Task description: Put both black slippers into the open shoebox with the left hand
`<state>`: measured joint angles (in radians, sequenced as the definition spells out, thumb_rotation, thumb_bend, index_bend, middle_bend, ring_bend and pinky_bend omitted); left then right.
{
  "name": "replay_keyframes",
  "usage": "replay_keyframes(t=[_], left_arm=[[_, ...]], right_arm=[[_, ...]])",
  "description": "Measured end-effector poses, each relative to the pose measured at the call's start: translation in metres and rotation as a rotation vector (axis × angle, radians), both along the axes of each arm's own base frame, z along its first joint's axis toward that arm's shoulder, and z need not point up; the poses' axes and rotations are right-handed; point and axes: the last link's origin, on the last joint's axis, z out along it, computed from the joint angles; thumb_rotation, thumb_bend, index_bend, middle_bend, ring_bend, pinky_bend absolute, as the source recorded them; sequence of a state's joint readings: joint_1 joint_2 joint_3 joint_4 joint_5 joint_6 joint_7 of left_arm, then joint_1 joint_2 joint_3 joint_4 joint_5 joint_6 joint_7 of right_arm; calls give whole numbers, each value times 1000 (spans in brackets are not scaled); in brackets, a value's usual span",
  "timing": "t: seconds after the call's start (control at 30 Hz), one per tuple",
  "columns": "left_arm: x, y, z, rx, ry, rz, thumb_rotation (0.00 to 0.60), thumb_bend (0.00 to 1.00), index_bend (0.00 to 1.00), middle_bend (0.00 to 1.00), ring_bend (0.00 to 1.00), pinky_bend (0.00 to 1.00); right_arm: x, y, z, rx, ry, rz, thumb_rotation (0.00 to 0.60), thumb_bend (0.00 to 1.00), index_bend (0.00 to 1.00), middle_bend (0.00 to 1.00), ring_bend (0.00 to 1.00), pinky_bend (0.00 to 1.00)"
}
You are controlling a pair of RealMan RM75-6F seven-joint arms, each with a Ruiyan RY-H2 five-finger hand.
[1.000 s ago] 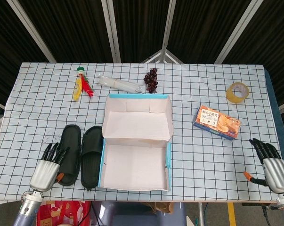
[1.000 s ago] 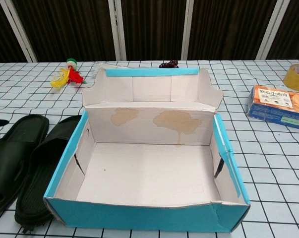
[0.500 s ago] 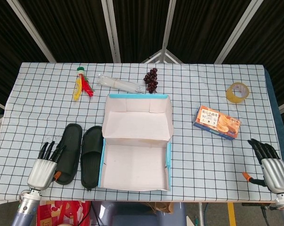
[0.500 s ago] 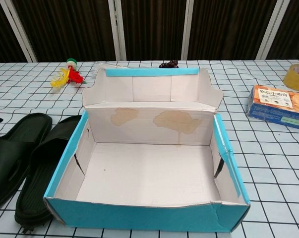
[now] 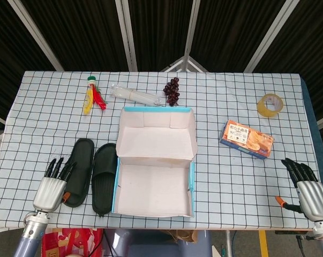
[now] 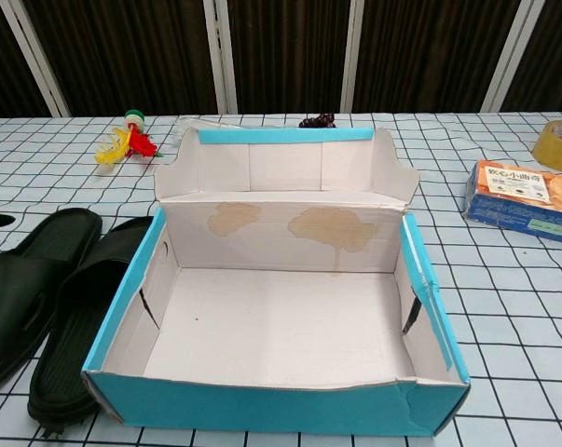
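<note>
Starting at the lower left of the head view, the left hand (image 5: 49, 188) hangs by the table's near edge with fingers spread and nothing in them, fingertips just beside the outer black slipper (image 5: 79, 171); whether they touch it is hard to tell from above. That slipper and the inner black slipper (image 5: 104, 177) lie side by side, the inner one right against the left wall of the open shoebox (image 5: 192, 184), which stands mid-frame with its lid folded back. Both look like light, soft rubber slides, likely bendy and a little grippy, so pinching the strap band or the sole's edge seems safest. At the lower right, the right hand (image 5: 308, 190) rests idle near the table's corner, fingers apart and holding nothing
</note>
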<state>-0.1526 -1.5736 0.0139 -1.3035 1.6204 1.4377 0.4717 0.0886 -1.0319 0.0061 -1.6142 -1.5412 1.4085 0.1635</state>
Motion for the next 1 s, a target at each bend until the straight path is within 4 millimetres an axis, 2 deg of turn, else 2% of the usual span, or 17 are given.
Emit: replay_keyframes(t=[0.47, 1.0], left_arm=[[0, 3, -2, -32, 1, 35, 600, 70, 16, 174, 0, 62], [4, 5, 0, -45, -4, 56, 600, 118, 31, 297, 2, 62]], right_arm=[[1, 1, 0, -1, 0, 0, 600, 220, 14, 75, 95, 72], [2, 2, 1, -9, -1, 13, 600, 221, 13, 75, 95, 72]])
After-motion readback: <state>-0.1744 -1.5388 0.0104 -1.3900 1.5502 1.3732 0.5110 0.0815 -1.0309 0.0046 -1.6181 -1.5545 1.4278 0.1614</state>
